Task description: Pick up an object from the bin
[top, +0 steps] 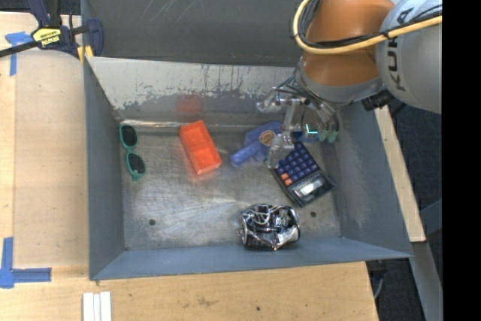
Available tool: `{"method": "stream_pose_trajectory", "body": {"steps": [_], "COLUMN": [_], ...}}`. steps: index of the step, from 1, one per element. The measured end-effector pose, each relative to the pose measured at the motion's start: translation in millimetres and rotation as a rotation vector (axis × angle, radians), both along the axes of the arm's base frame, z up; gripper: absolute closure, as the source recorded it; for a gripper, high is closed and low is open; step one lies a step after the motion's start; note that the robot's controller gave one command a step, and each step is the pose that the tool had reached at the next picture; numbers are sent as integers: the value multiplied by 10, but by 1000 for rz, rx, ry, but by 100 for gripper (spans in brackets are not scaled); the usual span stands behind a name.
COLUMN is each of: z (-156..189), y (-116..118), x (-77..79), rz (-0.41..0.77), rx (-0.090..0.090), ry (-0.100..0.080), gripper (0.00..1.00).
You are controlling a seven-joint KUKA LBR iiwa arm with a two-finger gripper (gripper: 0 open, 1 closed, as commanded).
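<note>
My gripper (pixel 289 137) hangs at the back right of the bin, its metal fingers pointing down. They stand just over the top edge of a dark calculator (pixel 303 172) with blue keys, which lies tilted on the bin floor. A blue tool (pixel 252 147) with a brown round top lies right beside the fingers on their left. Nothing shows between the fingers.
An orange block (pixel 199 147) lies in the middle of the bin. Green sunglasses (pixel 131 152) rest at the left wall. A crumpled black and silver wrapper (pixel 269 227) sits near the front wall. The arm's orange cover hangs over the back right corner.
</note>
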State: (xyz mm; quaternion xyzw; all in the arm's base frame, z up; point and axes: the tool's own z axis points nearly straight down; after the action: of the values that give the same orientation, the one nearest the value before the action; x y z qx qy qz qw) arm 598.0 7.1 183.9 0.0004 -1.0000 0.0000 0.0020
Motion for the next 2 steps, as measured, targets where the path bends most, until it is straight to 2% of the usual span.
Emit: {"method": "stream_pose_trajectory", "body": {"steps": [1, 2], "z": [42, -554], "y": [0, -5], "x": [18, 148], "rz": [0, 112], "rx": [0, -1], "ry": [-8, -11], "gripper": [0, 0]}}
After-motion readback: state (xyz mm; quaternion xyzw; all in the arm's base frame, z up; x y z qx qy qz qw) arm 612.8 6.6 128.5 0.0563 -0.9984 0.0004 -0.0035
